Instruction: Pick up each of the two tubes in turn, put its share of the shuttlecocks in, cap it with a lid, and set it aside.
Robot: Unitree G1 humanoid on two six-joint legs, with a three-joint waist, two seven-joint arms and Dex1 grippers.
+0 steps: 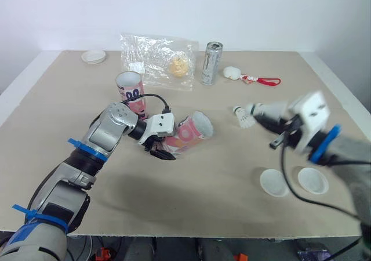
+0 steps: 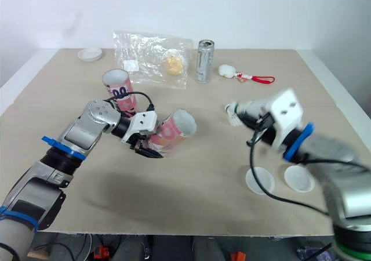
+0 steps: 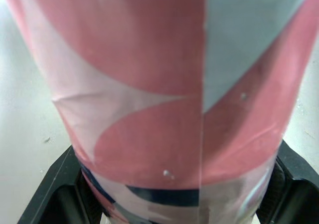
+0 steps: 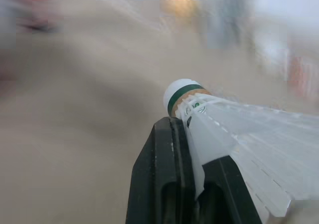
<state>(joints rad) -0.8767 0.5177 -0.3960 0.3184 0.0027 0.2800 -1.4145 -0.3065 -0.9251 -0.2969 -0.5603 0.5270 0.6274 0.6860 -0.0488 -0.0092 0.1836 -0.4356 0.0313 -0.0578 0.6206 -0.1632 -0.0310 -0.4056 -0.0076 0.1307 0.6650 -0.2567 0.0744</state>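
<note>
While the left gripper (image 1: 159, 148) is clamped on a pink tube (image 1: 194, 130) near the middle of the tabletop (image 1: 220, 209), tilted with its open mouth toward the right edge, the right gripper (image 2: 249, 111) pinches a shuttlecock (image 1: 246, 119) by its skirt in the air, cork foremost. Loading looks like the step in hand. Next, the cork must line up with that mouth. A second tube (image 1: 130, 90) stands toward the far left corner, and two lids (image 1: 273, 182) lie near the near right corner. The tabletop is beige, with a white wall behind.
</note>
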